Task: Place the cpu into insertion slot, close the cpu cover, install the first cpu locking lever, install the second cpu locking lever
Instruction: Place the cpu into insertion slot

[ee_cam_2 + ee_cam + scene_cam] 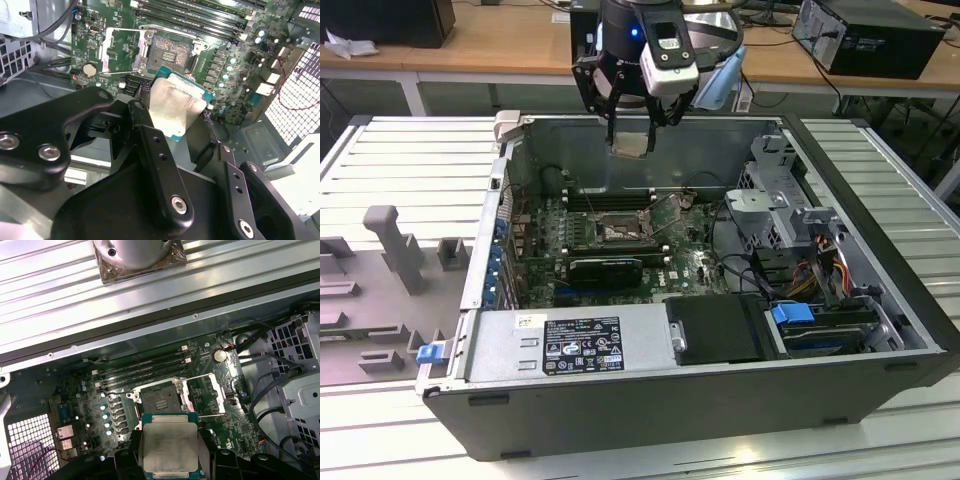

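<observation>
Above one insertion slot (159,400), cpu cover (186,396) open: one pincer (633,135) gripping one cpu (170,450).

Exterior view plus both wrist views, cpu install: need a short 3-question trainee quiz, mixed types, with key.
1. True or false: the cpu already sits in the insertion slot.
2. The cpu cover is: A) shut over the slot; B) swung open beside the slot; C) held by the gripper.
3. Fill in: the gripper is shut on the ____.
Key: 1 false, the gripper holds it above the slot. 2 B. 3 cpu.
</observation>
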`<state>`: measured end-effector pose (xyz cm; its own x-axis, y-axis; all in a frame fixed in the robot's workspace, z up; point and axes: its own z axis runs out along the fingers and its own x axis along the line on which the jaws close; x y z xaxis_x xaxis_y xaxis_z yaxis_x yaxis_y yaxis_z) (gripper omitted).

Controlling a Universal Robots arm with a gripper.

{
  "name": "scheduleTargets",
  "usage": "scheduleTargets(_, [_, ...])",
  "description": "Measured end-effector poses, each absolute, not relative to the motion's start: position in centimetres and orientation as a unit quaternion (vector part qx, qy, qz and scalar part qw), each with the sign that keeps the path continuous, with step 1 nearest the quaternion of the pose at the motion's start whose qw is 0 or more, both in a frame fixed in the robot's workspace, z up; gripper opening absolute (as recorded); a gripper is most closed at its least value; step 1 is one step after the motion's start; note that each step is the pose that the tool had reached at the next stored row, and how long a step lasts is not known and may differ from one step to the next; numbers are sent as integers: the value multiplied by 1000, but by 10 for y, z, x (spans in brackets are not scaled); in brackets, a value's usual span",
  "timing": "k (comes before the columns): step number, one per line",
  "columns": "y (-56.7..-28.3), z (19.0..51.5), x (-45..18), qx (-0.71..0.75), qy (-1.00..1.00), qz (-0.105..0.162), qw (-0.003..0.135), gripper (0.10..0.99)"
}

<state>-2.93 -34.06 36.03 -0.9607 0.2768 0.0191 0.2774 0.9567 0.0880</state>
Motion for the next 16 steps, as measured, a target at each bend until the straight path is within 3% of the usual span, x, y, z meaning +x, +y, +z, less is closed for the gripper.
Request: scheduleTargets(16, [-341, 360, -29, -171, -984, -45, 2, 529])
